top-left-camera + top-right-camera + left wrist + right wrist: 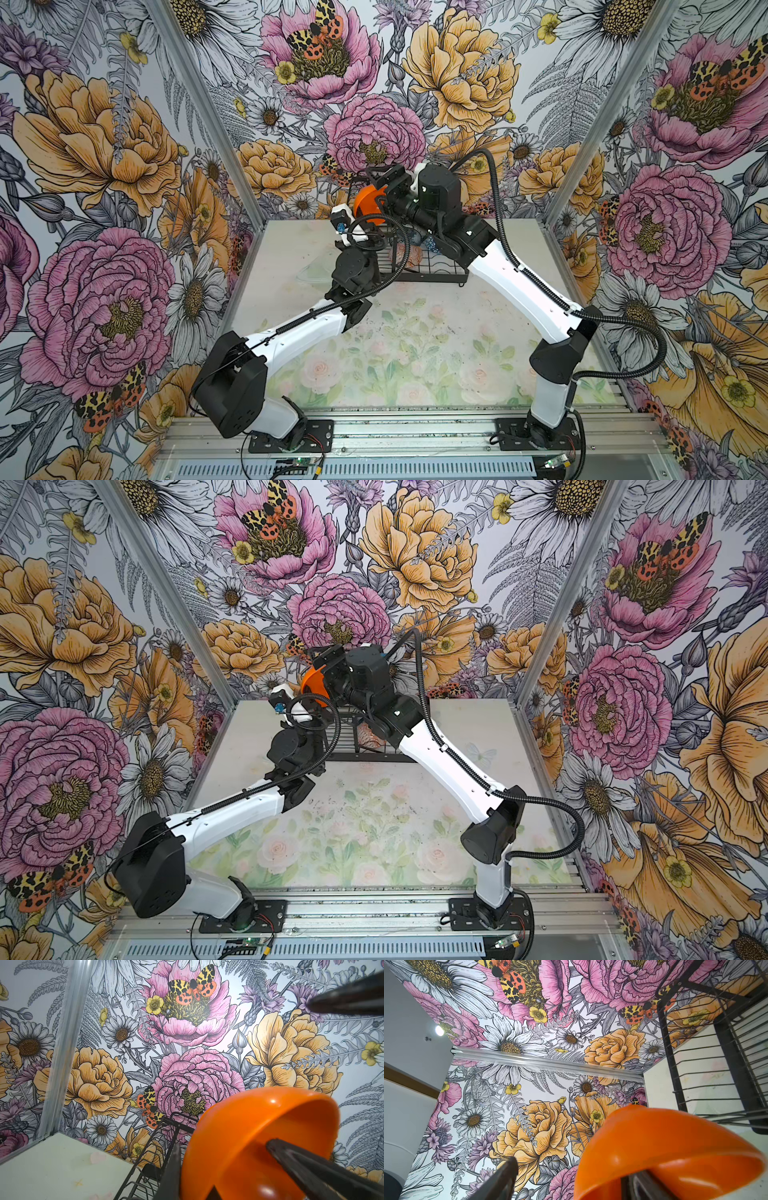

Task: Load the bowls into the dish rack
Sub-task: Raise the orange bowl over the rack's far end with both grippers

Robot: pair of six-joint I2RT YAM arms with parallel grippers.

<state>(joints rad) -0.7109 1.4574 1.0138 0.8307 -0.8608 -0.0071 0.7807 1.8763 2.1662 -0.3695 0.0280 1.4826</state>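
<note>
The plain orange bowl (368,205) (312,684) hangs tilted on edge above the black wire dish rack (432,272) (370,752), at its left end. My left gripper (223,1144) reaches up from below and is shut on the bowl's wall (259,1126), with one finger outside and one inside. My right gripper (573,1167) comes in from the right and straddles the same bowl (654,1147). One of its fingers is inside the bowl, and the other finger (508,1174) stands clear of the outer wall. An orange-white bowl (405,257) and a blue one (432,246) sit in the rack, partly hidden by my right arm.
The rack stands at the back of the pale floral table (415,345), close to the flowered back wall. Aluminium corner posts (249,199) (552,195) flank it. In the left wrist view the rack's upright wires (149,1167) lie just beside the bowl.
</note>
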